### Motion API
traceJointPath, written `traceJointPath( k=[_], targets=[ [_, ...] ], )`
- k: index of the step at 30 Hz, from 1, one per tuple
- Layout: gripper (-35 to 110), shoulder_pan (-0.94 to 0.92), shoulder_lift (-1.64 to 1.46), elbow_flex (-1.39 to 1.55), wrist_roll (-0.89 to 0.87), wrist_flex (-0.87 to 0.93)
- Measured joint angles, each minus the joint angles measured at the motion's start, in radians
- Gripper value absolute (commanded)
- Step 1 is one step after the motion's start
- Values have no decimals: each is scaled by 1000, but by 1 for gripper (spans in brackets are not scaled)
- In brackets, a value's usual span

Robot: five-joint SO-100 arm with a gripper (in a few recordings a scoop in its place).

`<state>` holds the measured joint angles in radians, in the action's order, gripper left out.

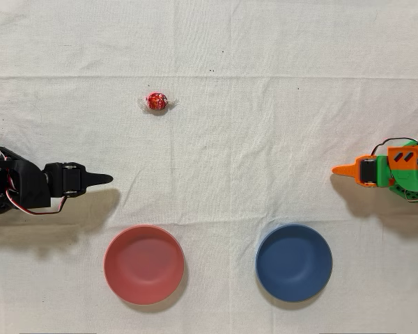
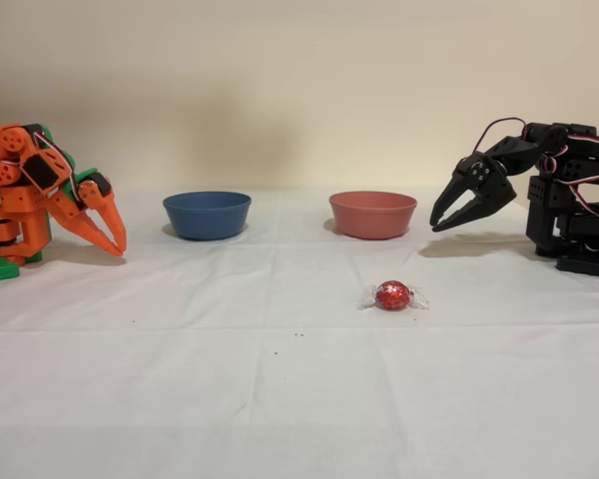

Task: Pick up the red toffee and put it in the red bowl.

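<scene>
White, creased cloth (image 1: 265,83) covers the whole table and carries everything else. On it the black arm (image 1: 21,184) sits folded at the left edge of the overhead view, at the right of the fixed view, with red and white wires looping over its joints; the orange arm (image 2: 40,195) stands idle at the opposite edge. Two bowls of matching size rest side by side, apart from each other: the red bowl (image 1: 144,264) lies nearer the black arm, and the dark blue bowl (image 1: 294,262) nearer the orange one. Both bowls hold nothing that can be seen. The black arm's gripper (image 2: 445,222) hangs above the cloth, tips angled downward, its two fingers parted by a narrow gap in the fixed view and gripping nothing; it is beside the red bowl but not touching it. The red toffee (image 1: 155,102) lies alone on bare cloth, its clear wrapper ends splayed to either side, well apart from the gripper and across the cloth from the red bowl.
</scene>
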<state>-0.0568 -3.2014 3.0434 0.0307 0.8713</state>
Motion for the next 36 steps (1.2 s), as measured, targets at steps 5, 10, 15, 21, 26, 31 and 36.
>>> traceJointPath(
  k=[5, 10, 15, 21, 26, 31, 36],
  targets=[
    [1, 17, 0, 0, 17, 0],
    [1, 6, 0, -5, 77, 3],
    [1, 9, 0, -57, 78, 67],
    [1, 9, -5, -169, 87, 173],
    [1, 9, 0, -310, 84, 281],
    [1, 41, 149, -483, 60, 342],
    [1, 52, 341, -670, 38, 390]
  ],
)
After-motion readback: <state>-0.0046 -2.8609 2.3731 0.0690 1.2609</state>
